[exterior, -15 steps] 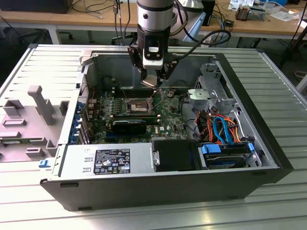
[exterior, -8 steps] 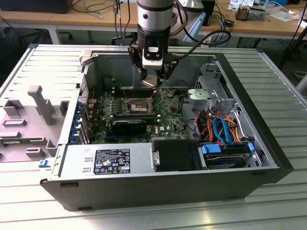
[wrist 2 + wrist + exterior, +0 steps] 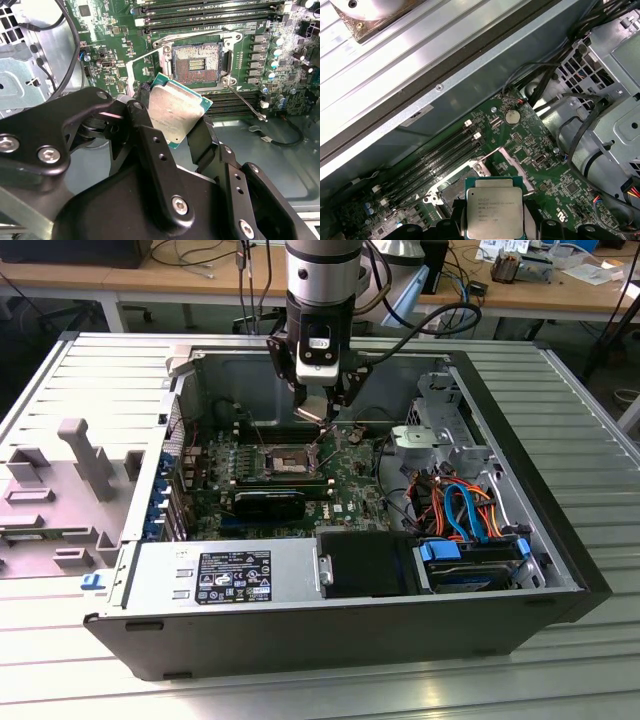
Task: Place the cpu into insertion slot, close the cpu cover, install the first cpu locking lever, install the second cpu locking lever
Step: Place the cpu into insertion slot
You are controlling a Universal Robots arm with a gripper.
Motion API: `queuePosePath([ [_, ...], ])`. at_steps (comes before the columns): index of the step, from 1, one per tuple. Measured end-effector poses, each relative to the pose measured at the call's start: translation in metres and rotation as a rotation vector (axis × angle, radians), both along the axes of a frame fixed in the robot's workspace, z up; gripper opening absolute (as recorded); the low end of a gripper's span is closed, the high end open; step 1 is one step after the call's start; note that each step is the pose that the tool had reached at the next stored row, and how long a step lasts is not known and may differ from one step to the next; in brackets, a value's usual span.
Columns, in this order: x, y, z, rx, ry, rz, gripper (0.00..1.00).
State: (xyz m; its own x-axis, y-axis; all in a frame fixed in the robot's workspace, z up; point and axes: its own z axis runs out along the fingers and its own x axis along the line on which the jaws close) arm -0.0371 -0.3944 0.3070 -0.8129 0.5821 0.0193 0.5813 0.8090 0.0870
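- Chip (image 3: 176,111) installation, staged on the slatted metal counter (image 3: 560,680), where the open computer case (image 3: 350,635) lies on its side, insides up.
- Down into that case reaches the arm (image 3: 322,280), close to vertical, wrist aimed at the green circuit board (image 3: 350,465) from above.
- The end effector (image 3: 325,412) hangs just above the board. In the exterior view it's a little to the right of the socket (image 3: 285,460) and toward the case's far wall, not over the socket's centre.
- In the second wrist view its black fingers (image 3: 202,137) are drawn in on opposite edges of the chip. That's a firm pinch, and nothing else is in hand.
- Socket next: dark in the middle inside its shiny rim, with nothing seated in it. Step one is not done.
- The cover (image 3: 131,75) looks lifted at one side of the socket, a thin metal frame tipped up out of the way, so it's not closed.
- The chip itself is up off the board, silver top facing both wrist views. It's near a corner of the socket but clear of it, and seems turned at an angle to the socket's edges.
- Smallest of all, a thin wire locking lever (image 3: 244,101) juts out loose beside the socket, unlatched. I can't pick out the second one. By my reckoning, all four steps are left.
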Motion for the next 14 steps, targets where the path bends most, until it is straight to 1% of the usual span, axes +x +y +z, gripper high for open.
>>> queuePosePath([
  [14, 0.0, 0.0, -0.0005, 0.0001, -0.0001, -0.013, 0.54],
])
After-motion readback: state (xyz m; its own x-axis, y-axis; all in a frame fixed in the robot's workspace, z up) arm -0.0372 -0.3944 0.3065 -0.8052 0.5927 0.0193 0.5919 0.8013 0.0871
